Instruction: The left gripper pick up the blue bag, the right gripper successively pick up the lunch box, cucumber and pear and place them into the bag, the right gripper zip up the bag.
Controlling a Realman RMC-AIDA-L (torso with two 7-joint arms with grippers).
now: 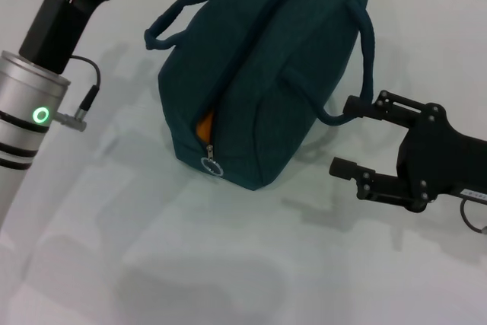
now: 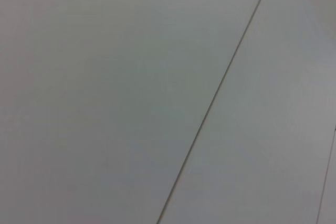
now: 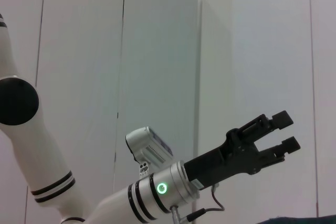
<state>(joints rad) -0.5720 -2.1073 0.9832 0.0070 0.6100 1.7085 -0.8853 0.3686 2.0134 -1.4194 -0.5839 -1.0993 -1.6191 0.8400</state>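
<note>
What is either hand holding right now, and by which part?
Nothing. The right hand is open beside the blue bag, its fingers bare. The left hand, raised off the table, is open and empty.

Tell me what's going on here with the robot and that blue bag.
The blue bag sits on the white table, unzipped; the ring pull is at the near end of the open zip, where something orange shows inside. The right gripper is open beside the bag, by one handle, holding nothing. The left gripper is raised off the table, open and empty. No lunch box or cucumber is visible outside the bag.
</note>
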